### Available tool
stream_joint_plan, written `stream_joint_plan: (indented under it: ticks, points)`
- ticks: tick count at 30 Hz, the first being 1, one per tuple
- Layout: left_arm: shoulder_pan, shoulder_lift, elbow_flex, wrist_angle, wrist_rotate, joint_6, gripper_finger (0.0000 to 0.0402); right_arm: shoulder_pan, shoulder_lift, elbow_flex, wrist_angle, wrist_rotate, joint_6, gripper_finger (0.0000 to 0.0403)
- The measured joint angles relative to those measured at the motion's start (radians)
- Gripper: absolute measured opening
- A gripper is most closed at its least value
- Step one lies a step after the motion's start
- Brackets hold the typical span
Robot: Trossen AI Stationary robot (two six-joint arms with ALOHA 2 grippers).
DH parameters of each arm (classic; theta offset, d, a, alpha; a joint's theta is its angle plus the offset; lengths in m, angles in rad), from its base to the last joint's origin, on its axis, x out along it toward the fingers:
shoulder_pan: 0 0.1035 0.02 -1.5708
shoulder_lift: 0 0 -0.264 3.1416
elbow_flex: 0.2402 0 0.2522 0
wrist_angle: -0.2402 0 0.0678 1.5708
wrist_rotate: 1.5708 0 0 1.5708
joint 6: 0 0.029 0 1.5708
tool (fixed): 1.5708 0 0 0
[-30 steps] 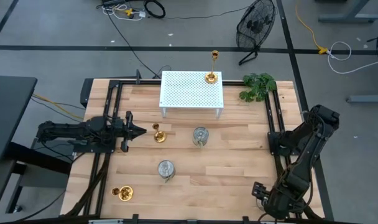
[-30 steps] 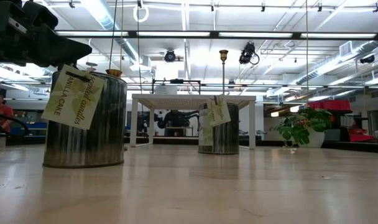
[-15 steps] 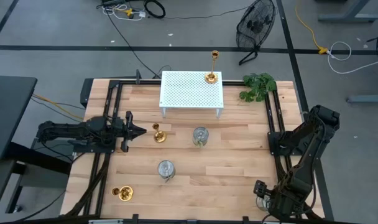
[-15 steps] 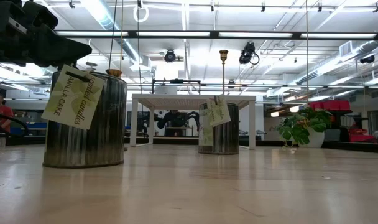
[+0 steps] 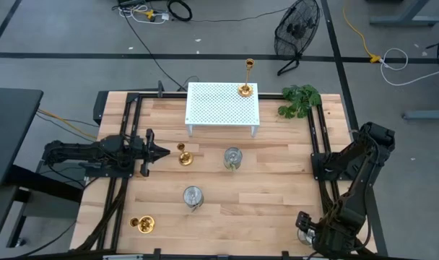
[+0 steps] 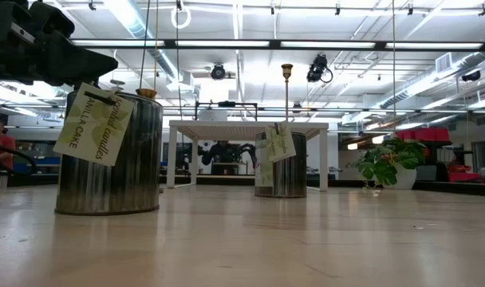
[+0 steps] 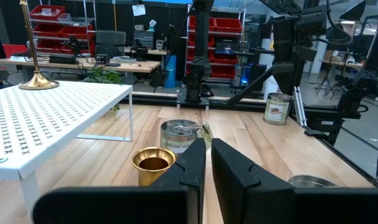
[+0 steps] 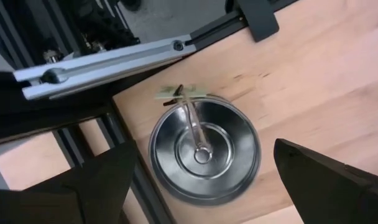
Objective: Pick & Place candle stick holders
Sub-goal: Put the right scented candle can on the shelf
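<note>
One gold candle stick holder (image 5: 245,78) stands on the white rack (image 5: 222,105). Two more gold ones (image 5: 184,155) (image 5: 142,224) and two silver can-like holders (image 5: 233,157) (image 5: 193,196) stand on the table. A third silver holder (image 8: 203,149) sits at the table's near right corner. My right gripper (image 8: 207,186) hangs open above it, pointing down, with a finger on either side and clear of it. At the table's left side my left gripper (image 5: 162,152) is shut and points level at the nearest gold holder (image 7: 153,163).
A green plant (image 5: 300,100) stands at the far right corner. Black rails (image 5: 319,155) run along the table's left and right sides, and one rail (image 8: 108,62) passes close to the corner holder. Bare wood (image 5: 270,195) lies between the middle holders and the right rail.
</note>
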Motion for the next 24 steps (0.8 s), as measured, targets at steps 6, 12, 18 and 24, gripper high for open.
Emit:
stream_joint_plan:
  ticks: [6, 12, 18, 24]
  points:
    - [0.000, 0.000, 0.000, 0.000, 0.000, 0.000, 0.0032, 0.000, 0.000, -0.005, 0.016, 0.011, 0.016, 0.0382]
    - [0.000, 0.000, 0.000, 0.000, 0.000, 0.000, 0.0032, -0.002, 0.000, -0.028, 0.030, 0.039, 0.007, 0.0382]
    - [0.000, 0.000, 0.000, 0.000, 0.000, 0.000, 0.0032, -0.033, 0.000, -0.029, 0.027, 0.055, 0.004, 0.0376]
    - [0.000, 0.000, 0.000, 0.000, 0.000, 0.000, 0.0032, -0.055, 0.000, -0.029, 0.003, 0.019, 0.004, 0.0313]
